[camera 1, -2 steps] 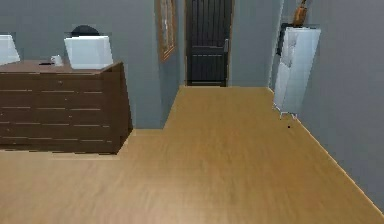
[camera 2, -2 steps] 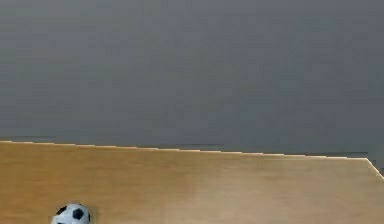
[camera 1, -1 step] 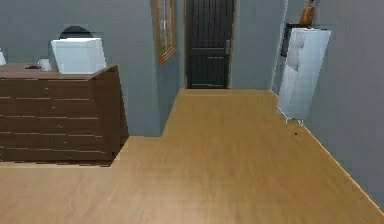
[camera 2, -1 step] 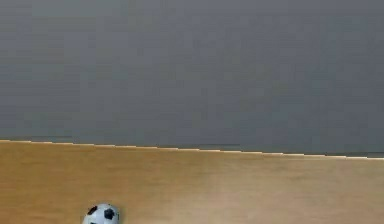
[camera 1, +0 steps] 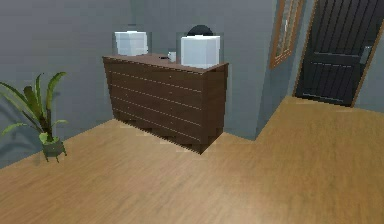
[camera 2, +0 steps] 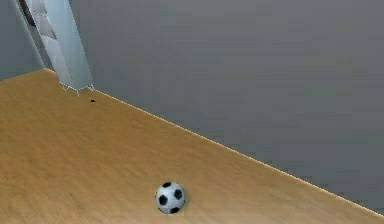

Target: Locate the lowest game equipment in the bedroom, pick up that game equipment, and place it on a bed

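Observation:
A black-and-white soccer ball (camera 2: 170, 197) lies on the wooden floor (camera 2: 90, 160) low in the arm side view, a little left of the middle and some way out from the grey wall (camera 2: 250, 70).
In the forward view a dark wooden dresser (camera 1: 165, 98) stands against the grey wall with two white boxes (camera 1: 131, 42) (camera 1: 199, 50) on top. A potted plant (camera 1: 42, 112) is at the left and a dark door (camera 1: 338, 50) at the right. A pale tall object stands at the arm side view's upper left.

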Tool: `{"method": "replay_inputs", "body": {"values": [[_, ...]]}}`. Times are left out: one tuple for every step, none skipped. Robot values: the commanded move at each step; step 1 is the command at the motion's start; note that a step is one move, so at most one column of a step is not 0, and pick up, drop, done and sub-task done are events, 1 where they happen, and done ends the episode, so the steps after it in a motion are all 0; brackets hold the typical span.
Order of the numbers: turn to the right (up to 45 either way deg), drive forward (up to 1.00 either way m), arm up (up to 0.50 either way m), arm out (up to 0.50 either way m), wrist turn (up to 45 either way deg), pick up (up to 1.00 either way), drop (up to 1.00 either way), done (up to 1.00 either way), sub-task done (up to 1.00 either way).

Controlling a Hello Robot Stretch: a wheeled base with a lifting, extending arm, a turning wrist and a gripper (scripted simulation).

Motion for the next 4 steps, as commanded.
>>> {"method": "replay_inputs", "body": {"values": [[0.0,0.00,0.16,0.00,0.0,0.00,0.00,0.00,0.00],[0.0,0.00,0.00,0.50,0.0,0.00,0.00,0.00,0.00],[0.0,0.00,0.00,0.00,45.0,0.00,0.00,0.00,0.00],[0.0,0.00,0.00,0.00,45.0,0.00,0.00,0.00,0.00]]}}
